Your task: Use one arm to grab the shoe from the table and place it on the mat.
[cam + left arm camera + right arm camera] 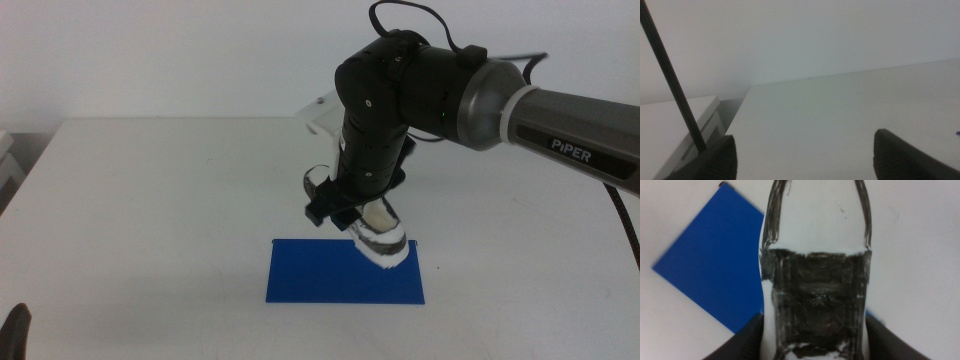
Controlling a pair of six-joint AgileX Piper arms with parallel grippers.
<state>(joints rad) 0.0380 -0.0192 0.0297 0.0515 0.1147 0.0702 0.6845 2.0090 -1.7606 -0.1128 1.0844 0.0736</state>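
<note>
Right now the arm [480, 100] that comes in from the table's right edge is bent down over the middle of the table [150, 220], and its right gripper [350, 205] has the shoe [380, 235] clamped between its two dark jaws, one pressed to each side. The shoe hangs tilted, its lower end over the right part of the blue mat [320, 275], which lies flat towards the near edge; whether the shoe touches the mat I cannot tell. From the wrist camera the shoe [815, 280] fills the gap between the jaws, with the mat [715, 265] beneath. The left gripper [805, 155] waits by the near left corner, jaws wide apart, holding nothing.
</note>
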